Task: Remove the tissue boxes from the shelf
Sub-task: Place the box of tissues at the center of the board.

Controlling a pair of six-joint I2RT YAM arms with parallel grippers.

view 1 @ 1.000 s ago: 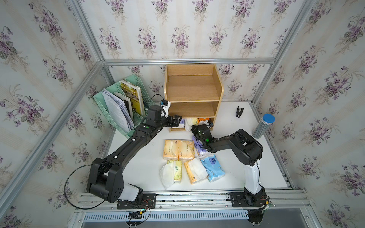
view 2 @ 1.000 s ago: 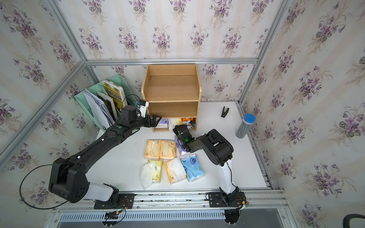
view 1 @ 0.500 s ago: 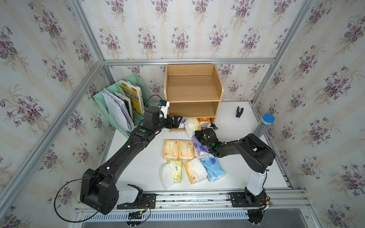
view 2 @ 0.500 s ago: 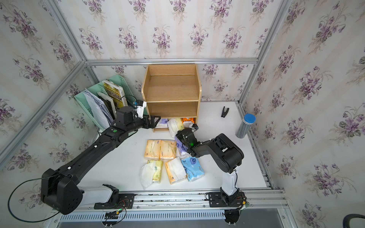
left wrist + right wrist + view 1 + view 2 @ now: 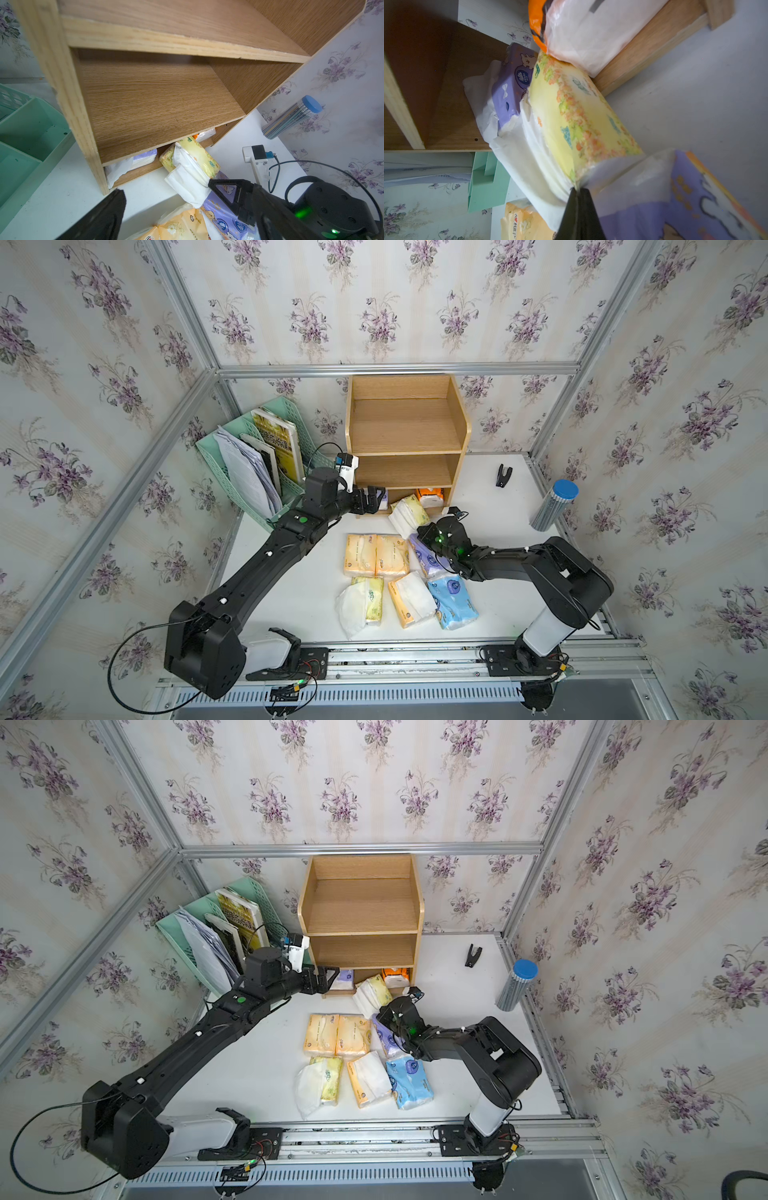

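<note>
A yellow tissue pack (image 5: 409,510) printed with orange and green flowers lies tilted in front of the wooden shelf (image 5: 407,423). Its far end sits at the mouth of the bottom tier, and loose white tissue spills from its near end over the worktop (image 5: 299,593). The right end effector (image 5: 420,529) is clamped on that near end. The right wrist view shows this best: the black jaws are pressed together on the crimped plastic wrap. That view also shows the pack wedged between a purple pack (image 5: 512,87) and a bright orange pack (image 5: 537,25), both inside the bottom tier. In the left wrist view, white tissue hangs from the purple pack under the middle board. Only the top views show the left end effector (image 5: 330,974), jaws apart, just in front of the purple pack. They also show six packs lying on the worktop: two pale orange ones (image 5: 359,556) side by side, a purple one (image 5: 424,558), a yellow one (image 5: 368,601), another pale orange (image 5: 409,599) and a light blue one (image 5: 451,601).
</note>
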